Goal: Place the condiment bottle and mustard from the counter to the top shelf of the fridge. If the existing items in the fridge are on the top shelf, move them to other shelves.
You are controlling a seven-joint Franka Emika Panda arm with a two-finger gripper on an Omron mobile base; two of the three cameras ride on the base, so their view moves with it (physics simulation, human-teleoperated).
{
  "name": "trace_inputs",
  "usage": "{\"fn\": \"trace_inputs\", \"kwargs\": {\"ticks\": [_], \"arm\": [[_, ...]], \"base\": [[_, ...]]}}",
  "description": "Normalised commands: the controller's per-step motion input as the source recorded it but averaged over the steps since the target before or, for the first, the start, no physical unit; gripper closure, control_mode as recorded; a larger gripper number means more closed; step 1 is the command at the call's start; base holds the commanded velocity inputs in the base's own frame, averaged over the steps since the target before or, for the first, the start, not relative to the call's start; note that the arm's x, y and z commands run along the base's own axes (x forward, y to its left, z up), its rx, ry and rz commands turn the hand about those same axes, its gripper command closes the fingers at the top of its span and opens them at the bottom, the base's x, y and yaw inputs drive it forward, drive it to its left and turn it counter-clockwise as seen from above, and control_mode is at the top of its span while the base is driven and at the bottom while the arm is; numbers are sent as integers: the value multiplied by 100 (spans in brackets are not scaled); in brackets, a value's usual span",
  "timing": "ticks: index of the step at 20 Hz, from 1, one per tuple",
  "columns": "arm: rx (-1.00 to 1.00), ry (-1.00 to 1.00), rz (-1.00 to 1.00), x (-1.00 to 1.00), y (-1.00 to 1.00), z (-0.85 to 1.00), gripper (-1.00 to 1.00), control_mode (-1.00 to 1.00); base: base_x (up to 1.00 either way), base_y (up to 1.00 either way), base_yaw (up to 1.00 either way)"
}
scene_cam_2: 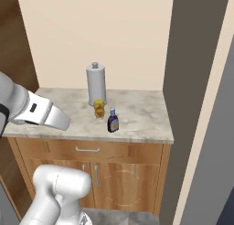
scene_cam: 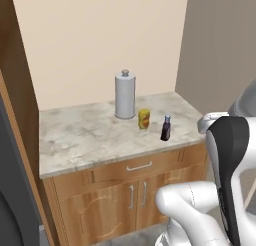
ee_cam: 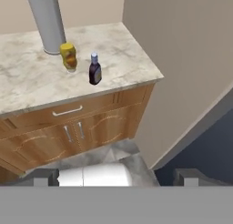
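Gripper (ee_cam: 116, 177) is off the counter, hanging out over the floor in front of the cabinet. Fingertips (ee_cam: 43, 177) sit far apart at the bottom of the hand view, so the jaws are spread wide with nothing between them.

Both task items are well ahead of the jaws, up on the marble counter (ee_cam: 27, 82):
- mustard (ee_cam: 68, 56), yellow squeeze bottle, upright, ahead and to the left of the jaw gap.
- condiment bottle (ee_cam: 94, 69), dark with a light cap, upright, just right of the mustard and slightly nearer the jaws, close to the counter's front edge. The two are near each other but not touching.

Paper towel roll (ee_cam: 47, 20) stands upright beyond the mustard, farther from the jaws, just behind it short of the back wall.

Between jaws and counter: the wooden cabinet front with a drawer (ee_cam: 67, 111) and two doors (ee_cam: 91, 132) below it.

Base views match: mustard (scene_cam: 144, 119), condiment bottle (scene_cam: 166, 128), paper towel roll (scene_cam: 125, 94) all on the counter (scene_cam: 75, 135).
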Motion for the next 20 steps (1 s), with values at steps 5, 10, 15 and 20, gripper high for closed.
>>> {"fn": "trace_inputs", "kwargs": {"ticks": [5, 10, 15, 20], "arm": [[0, 0, 0, 0, 0, 0, -100, 100], [0, 0, 0, 8, 0, 0, -100, -100], [0, 1, 0, 59, 0, -30, -100, -100], [0, 1, 0, 74, 0, -48, -100, -100]], "base": [[32, 0, 3], [26, 0, 0], [0, 0, 0], [0, 0, 0]]}}
